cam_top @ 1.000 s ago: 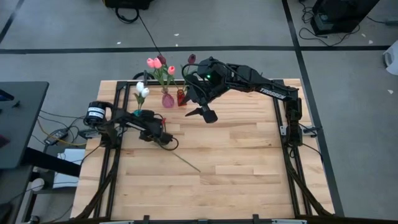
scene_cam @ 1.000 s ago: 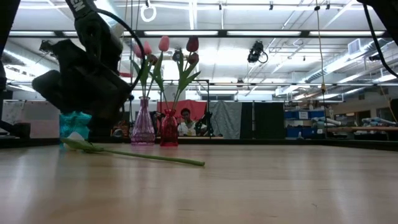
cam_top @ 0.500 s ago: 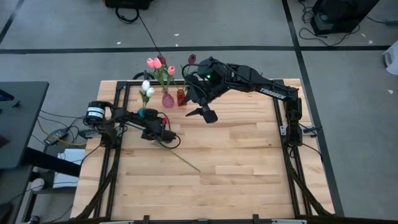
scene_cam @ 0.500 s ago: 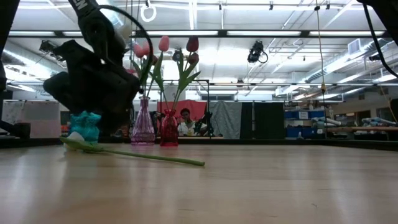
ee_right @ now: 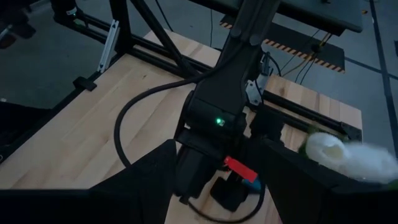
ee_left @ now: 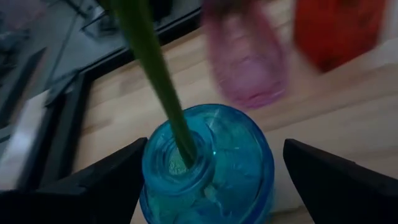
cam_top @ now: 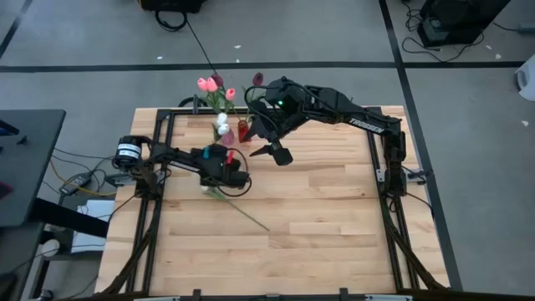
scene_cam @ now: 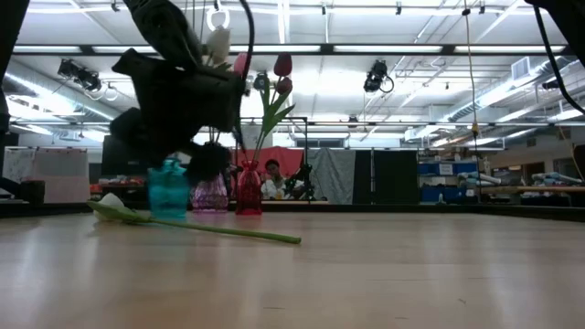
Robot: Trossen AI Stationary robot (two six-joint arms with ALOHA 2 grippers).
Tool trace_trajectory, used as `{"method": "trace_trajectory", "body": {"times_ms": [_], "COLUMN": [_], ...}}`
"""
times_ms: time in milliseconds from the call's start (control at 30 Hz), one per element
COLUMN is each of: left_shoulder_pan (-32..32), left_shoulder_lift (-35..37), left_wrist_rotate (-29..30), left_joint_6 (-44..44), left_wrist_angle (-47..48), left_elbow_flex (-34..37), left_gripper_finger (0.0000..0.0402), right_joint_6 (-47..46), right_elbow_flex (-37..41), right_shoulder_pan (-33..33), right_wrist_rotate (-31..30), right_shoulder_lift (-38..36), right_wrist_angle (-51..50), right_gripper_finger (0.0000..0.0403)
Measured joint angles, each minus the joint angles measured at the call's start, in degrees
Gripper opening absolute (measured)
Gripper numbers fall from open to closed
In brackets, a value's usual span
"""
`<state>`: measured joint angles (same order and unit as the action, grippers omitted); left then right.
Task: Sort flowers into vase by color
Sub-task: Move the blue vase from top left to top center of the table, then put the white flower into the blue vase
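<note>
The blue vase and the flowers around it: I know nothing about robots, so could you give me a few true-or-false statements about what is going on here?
1. The blue vase sits between the fingers of the left tool. True.
2. One flower lies flat on the table. True.
3. The red vase is empty. False: it holds stems with dark maroon heads.
4. The right tool is carrying a flower. False: it hangs open and empty near the red vase.
5. The blue vase holds a pink flower. False: a green stem rises from it, and the head above it is white.
</note>
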<state>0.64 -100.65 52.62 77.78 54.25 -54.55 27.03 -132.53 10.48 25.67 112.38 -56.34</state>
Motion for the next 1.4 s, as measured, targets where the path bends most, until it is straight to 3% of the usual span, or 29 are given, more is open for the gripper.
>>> {"method": "trace_trajectory", "body": {"times_ms": [500,967,1167,1400], "left_shoulder_pan": [0.0,-0.4,-1.0,-4.6], "left_shoulder_lift": [-0.1,-0.1,1.2,7.5], "left_wrist_rotate": [-1.9,-4.1,-2.8,0.7], "left_joint_6": [-24.1,-34.5,-36.3,-38.1], "left_wrist_angle": [-27.1,-37.5,-34.5,-27.4], "left_elbow_flex": [-4.1,-4.1,-4.1,-4.1], "left_gripper_finger": [0.0373,0.0373,0.0373,0.0373], "right_joint_6": [0.0,0.0,0.0,-0.4], "right_elbow_flex": [0.0,0.0,0.0,0.0], "right_shoulder_pan": [0.0,0.0,0.3,2.1], "right_wrist_rotate": [0.0,-0.5,-0.5,-0.9], "right_shoulder_lift": [0.0,0.0,-0.1,-1.4], "right_wrist_angle": [-0.1,-0.9,-1.2,-1.2], "right_gripper_finger": [0.024,0.024,0.024,0.024]}}
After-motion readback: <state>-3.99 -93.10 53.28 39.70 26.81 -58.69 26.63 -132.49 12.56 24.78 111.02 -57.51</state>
